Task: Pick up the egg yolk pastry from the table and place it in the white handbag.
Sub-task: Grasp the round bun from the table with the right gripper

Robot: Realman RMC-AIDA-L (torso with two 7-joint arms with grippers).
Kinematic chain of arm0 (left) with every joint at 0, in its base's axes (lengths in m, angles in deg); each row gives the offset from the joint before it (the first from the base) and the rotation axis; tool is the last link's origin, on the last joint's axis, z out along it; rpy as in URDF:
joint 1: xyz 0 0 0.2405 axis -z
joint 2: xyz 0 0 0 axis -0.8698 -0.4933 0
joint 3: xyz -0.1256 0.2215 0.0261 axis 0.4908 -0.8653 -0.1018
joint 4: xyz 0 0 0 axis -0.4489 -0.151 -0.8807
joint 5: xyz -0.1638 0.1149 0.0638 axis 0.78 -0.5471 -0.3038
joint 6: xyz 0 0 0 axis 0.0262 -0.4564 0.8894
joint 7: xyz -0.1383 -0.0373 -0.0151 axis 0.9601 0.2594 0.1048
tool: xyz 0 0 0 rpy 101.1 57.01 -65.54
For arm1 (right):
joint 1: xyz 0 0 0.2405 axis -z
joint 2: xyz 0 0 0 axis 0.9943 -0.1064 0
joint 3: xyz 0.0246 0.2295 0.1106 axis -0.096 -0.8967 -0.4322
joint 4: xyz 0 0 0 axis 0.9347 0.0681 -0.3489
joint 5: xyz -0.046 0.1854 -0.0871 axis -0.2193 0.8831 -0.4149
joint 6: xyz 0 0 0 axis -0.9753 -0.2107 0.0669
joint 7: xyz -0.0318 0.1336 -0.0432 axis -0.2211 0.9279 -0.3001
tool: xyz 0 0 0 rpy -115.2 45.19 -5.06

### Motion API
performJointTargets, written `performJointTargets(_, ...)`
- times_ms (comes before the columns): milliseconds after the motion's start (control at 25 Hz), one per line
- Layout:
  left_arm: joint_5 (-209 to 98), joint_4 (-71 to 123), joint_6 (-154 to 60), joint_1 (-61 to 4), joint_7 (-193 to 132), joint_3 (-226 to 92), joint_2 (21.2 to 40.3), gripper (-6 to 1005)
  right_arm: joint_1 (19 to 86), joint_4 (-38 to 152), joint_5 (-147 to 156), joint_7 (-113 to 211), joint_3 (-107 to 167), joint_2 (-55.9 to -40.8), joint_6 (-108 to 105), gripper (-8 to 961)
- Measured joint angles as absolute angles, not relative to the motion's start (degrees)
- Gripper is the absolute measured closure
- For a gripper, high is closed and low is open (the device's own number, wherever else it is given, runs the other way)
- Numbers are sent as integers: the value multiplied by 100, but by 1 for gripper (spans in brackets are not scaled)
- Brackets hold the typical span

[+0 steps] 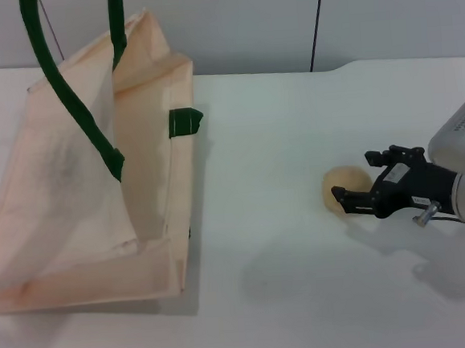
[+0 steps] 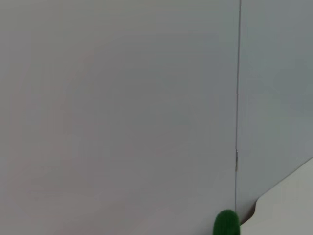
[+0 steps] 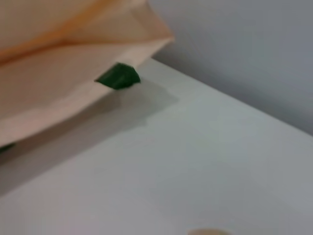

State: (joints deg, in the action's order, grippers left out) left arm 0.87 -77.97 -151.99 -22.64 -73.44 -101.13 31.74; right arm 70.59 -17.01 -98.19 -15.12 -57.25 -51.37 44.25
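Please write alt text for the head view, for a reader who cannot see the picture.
The right gripper, fingers open, reaches in from the right around a small pale-yellow egg yolk pastry on a white table. To the left, the white handbag stands open, its dark green handles rising out of the picture.

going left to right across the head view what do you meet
white handbag with its green handles → egg yolk pastry on the table → right gripper, fingers either side of the pastry
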Motion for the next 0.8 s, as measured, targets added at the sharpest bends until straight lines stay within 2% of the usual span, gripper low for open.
performJointTargets(160, 87, -7833, -15237, -2264, -7344, -10115, 3184, 882, 6838, -1360, -9811, -1470, -5792, -5138, 4416, 124)
performJointTargets(800, 87, -7844, -15281, -2255, -7349, -10115, 3193, 883, 6687, -1108, -9790, -1479, -5619, -5158, 4192, 127)
